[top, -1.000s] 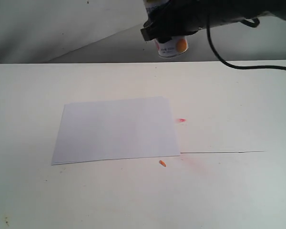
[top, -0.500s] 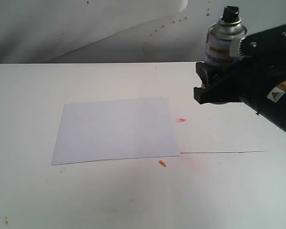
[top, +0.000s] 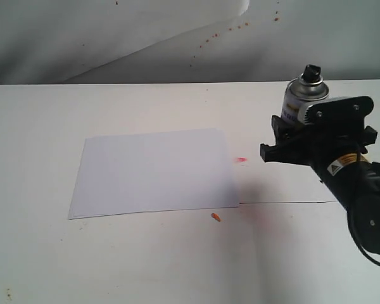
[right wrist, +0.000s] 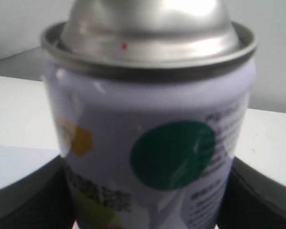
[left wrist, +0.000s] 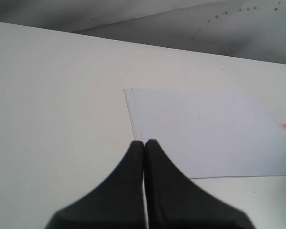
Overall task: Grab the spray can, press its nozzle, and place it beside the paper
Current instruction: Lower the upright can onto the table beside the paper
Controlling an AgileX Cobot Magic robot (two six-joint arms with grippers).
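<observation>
The spray can [top: 301, 101] stands upright to the right of the paper [top: 155, 171], its black nozzle [top: 311, 74] on top. My right gripper [top: 290, 138] is shut on the can's body and hides its lower half, so I cannot tell whether it touches the table. The right wrist view is filled by the can [right wrist: 152, 143], with a green dot, an orange dot and a silver shoulder, and my right gripper [right wrist: 148, 212] has a dark finger on each side. My left gripper [left wrist: 144, 143] is shut with nothing in it, held well above the table.
A red paint mark [top: 240, 160] lies on the white table just right of the paper. An orange fleck [top: 216, 217] lies below the paper's near right corner. A thin seam [top: 291, 202] runs across the table. Red specks [top: 237, 26] dot the backdrop.
My right gripper has carried the can from high at the back, near the middle, over to the right and down towards the table, keeping it nozzle up.
</observation>
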